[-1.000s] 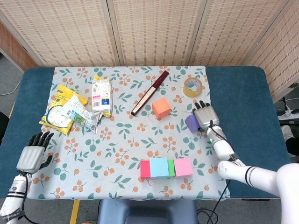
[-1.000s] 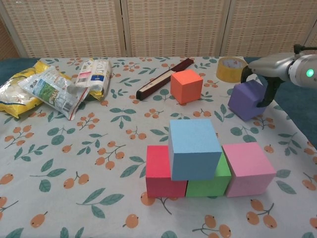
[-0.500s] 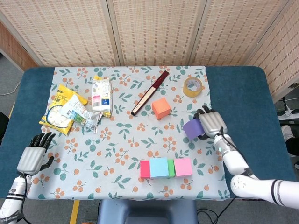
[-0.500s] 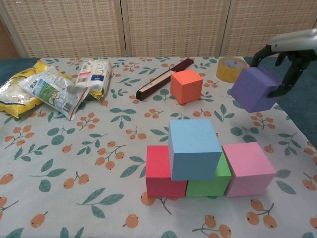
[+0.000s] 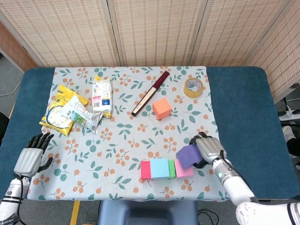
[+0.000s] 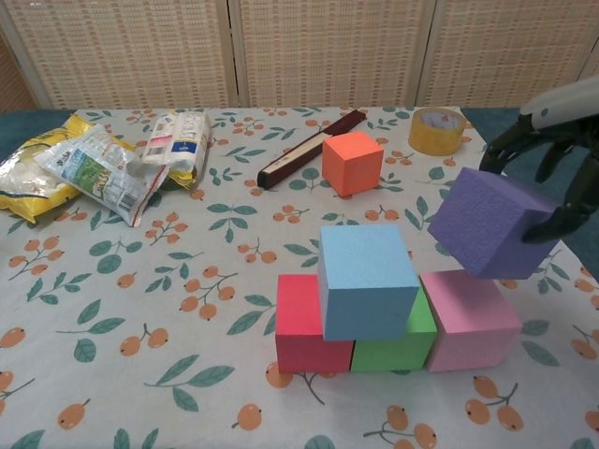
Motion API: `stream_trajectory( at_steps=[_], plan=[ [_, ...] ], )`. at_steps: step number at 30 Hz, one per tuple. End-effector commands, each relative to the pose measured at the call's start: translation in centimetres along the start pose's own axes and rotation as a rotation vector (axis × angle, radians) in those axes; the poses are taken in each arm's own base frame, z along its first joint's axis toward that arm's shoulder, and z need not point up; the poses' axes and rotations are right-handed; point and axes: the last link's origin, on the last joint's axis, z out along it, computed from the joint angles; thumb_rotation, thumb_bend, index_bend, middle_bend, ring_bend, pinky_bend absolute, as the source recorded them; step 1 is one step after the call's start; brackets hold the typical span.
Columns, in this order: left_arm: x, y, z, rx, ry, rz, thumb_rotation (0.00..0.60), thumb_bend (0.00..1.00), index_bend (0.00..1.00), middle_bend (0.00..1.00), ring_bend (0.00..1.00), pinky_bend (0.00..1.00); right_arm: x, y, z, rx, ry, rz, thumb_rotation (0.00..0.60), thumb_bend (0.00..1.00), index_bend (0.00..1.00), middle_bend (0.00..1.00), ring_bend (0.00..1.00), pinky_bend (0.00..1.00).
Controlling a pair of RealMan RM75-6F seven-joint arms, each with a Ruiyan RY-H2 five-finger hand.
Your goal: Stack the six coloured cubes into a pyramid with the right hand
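The right hand [image 6: 547, 154] grips the purple cube [image 6: 491, 222] with its dark fingers [image 6: 554, 224] curled around the cube's far and right faces. The cube is tilted and held in the air just above the pink cube [image 6: 470, 318], apparently not touching it, though the head view is too small to settle that.

The pink cube stands at the right end of a row on the floral tablecloth [image 6: 140, 309], with the green cube [image 6: 401, 344] in the middle and the red cube [image 6: 304, 327] at the left. The blue cube [image 6: 367, 279] sits on top, spanning the red and green ones. The orange cube [image 6: 353, 161] stands alone farther back on the table, near a dark folded fan [image 6: 312, 148] and a roll of yellow tape [image 6: 436, 129].

At the far left lie snack packets [image 6: 89, 168] and a white packet [image 6: 180, 142] with printed labels; the writing on them is too small to read.

The left hand [image 5: 32, 154] rests low at the table's left edge in the head view, holding nothing, its fingers extended and slightly spread.
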Motion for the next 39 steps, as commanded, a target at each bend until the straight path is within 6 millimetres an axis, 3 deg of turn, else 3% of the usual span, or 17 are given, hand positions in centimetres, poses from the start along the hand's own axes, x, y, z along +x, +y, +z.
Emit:
stream_trajectory(
  at_steps=[1, 18, 26, 39],
  plan=[
    [0.1, 0.0, -0.1, 0.0, 0.0, -0.004, 0.6, 0.41, 0.0, 0.05, 0.01, 0.1, -0.6, -1.3, 0.4, 0.012, -0.008, 0.007, 0.6, 0.34, 0.74, 0.18, 0.0, 0.19],
    [0.7, -0.2, -0.2, -0.006, 0.013, -0.021, 0.6, 0.41, 0.0, 0.05, 0.01, 0.1, -1.1, -5.1, 1.1, 0.015, -0.027, -0.071, 0.6, 0.34, 0.75, 0.18, 0.0, 0.19],
    [1.0, -0.4, -0.4, -0.009, 0.022, -0.03, 0.6, 0.41, 0.0, 0.05, 0.01, 0.1, -0.8, -4.8, 1.0, 0.004, -0.029, -0.119, 0.6, 0.34, 0.75, 0.18, 0.0, 0.19],
    [0.9, 0.0, -0.6, -0.026, 0.018, -0.032, 0.6, 0.41, 0.0, 0.05, 0.01, 0.1, -1.9, -3.2, 0.6, 0.083, -0.042, -0.159, 0.6, 0.34, 0.75, 0.18, 0.0, 0.19]
  ],
)
